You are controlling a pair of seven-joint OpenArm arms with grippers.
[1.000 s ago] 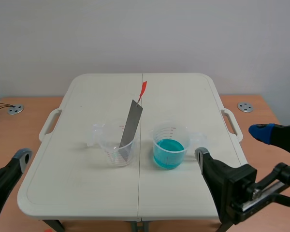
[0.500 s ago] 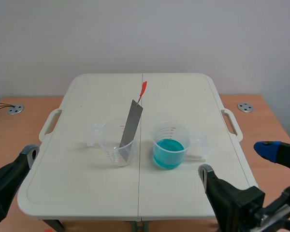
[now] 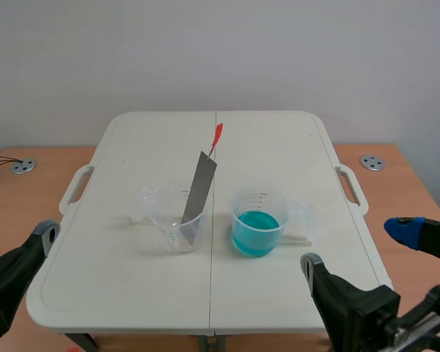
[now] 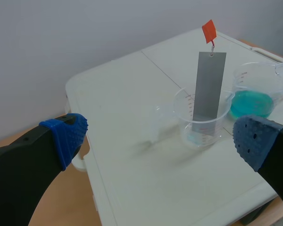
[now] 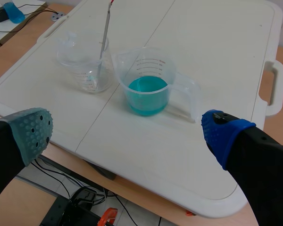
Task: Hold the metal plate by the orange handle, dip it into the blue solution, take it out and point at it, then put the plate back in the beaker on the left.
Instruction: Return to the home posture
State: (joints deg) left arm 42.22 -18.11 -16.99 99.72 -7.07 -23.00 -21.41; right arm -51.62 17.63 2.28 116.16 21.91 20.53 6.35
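White table [image 3: 132, 279] w/ L arm [image 3: 7, 282], R arm [image 3: 352, 304] low, jaws apart

Metal plate [image 5: 105, 26] top cut off, right wrist view; left beaker [image 3: 169, 229] scale unreadable (too small).

Two black robot arms [image 3: 356, 308] each end in a claw of two thick, blunt black fingers [image 4: 19, 162]. The left claw [image 4: 159, 141] carries soft dotted blue pads [image 4: 66, 136] at both tips. The right claw [image 5: 128, 132] has one grey-green dotted pad [image 5: 32, 134] and one blue pad [image 5: 224, 132].
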